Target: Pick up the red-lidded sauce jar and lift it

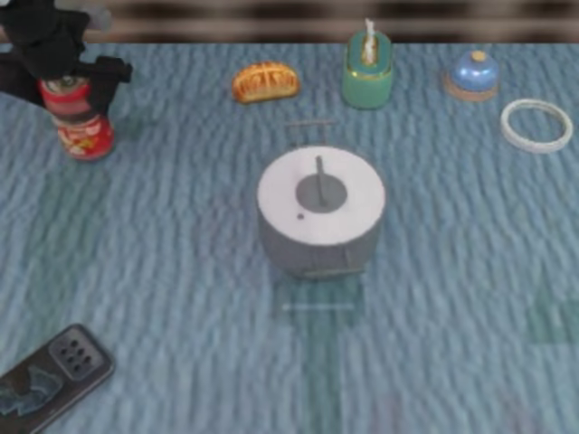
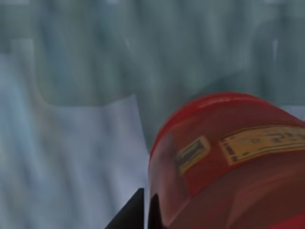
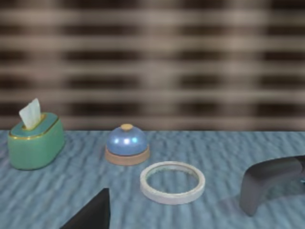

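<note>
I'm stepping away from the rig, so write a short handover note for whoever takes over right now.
Left gripper: at the top view's far left, closed around the upper part of the red-lidded sauce jar.
Right arm: not in the top view, apparently parked; its wrist camera faces the green tissue box, bell and tape ring.
Done: grasp made.
Left: whether the jar has left the table is unclear; finish the lift straight up.

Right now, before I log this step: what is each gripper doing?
Left gripper: closed on the red-lidded sauce jar, at the table's far left.
Right gripper: not in the top view; open and empty.
</note>
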Action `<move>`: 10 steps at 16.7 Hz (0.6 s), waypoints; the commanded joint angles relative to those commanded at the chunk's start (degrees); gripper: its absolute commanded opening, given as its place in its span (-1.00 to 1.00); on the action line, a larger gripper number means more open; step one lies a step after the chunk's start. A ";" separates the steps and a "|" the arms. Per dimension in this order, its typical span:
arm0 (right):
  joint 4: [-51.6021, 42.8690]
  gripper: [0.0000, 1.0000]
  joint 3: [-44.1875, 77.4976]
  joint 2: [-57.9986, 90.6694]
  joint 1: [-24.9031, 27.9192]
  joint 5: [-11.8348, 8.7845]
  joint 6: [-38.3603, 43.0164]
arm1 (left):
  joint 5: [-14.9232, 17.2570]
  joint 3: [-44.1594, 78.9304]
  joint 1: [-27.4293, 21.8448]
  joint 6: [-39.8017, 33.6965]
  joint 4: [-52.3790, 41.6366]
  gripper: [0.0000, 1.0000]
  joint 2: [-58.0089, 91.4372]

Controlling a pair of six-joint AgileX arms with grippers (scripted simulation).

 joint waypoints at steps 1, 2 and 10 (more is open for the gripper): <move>0.00 1.00 0.00 0.00 0.00 0.00 0.00 | -0.04 -1.93 0.08 -0.02 0.20 -1.00 -1.91; 0.00 1.00 0.00 0.00 0.00 0.00 0.00 | -0.09 -4.42 0.18 -0.05 0.41 -1.00 -4.27; 0.00 1.00 0.00 0.00 0.00 0.00 0.00 | -0.34 -30.20 1.02 -0.17 2.18 -1.00 -27.48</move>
